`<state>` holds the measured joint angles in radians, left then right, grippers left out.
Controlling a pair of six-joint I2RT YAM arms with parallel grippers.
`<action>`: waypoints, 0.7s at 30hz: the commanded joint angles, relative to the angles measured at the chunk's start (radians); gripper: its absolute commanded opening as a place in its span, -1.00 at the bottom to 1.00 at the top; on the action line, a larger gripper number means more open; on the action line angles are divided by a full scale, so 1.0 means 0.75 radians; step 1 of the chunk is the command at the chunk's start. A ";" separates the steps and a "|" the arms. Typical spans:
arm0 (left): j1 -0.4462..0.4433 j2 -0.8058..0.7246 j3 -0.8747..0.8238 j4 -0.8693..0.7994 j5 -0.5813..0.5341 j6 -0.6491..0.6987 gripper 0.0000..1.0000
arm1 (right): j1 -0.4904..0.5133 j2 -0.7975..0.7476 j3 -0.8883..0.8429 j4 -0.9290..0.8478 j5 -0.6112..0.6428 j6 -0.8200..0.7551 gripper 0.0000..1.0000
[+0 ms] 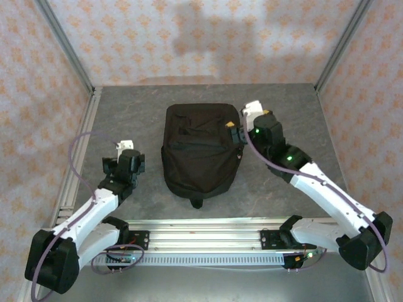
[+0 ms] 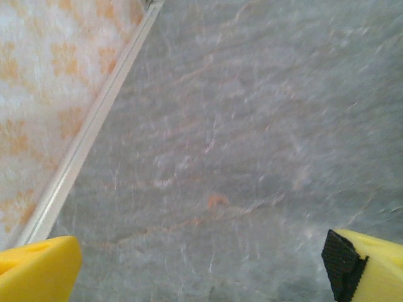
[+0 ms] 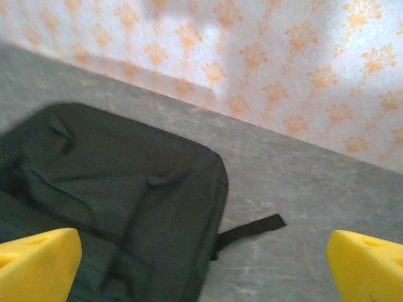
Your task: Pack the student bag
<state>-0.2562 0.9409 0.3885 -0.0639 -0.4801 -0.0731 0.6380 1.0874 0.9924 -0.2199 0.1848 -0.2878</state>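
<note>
- The student bag, a large soft black fabric backpack with a rounded outline, lies flat in the middle of the grey stone-patterned worktop, between the two arms.
- No books or other loose things lie on the worktop around it, so nothing waits in plain sight to go in.
- The bag's top face looks smooth and shut, with no gaping opening in the overhead view; whether its zips are fully drawn is too dark to tell, and what is inside is hidden.
- A short black fabric strap sticks out from the bag's edge and lies flat on the worktop.
- The left gripper hangs over bare worktop to the left of the bag, apart from it, its yellow fingers spread wide and holding nothing.
- The right gripper sits at the bag's far right corner, its jaws wide and empty, looking slantwise at the bag from well above it.
- My judgement: the packing appears finished or nearly so; at most, a check of the closure remains.
- No brand, label or legible writing shows on the bag; the orange-patterned wall carries ornament only, no text.
</note>
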 commanded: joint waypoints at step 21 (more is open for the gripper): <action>0.278 0.742 0.054 1.064 0.497 0.111 1.00 | -0.829 0.369 -0.697 0.964 -0.320 0.435 0.99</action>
<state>-0.0498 1.5101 0.4034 0.6785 -0.1680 0.0017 0.1040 1.3487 0.4686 0.3885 0.1246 -0.0814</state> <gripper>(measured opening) 0.998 0.997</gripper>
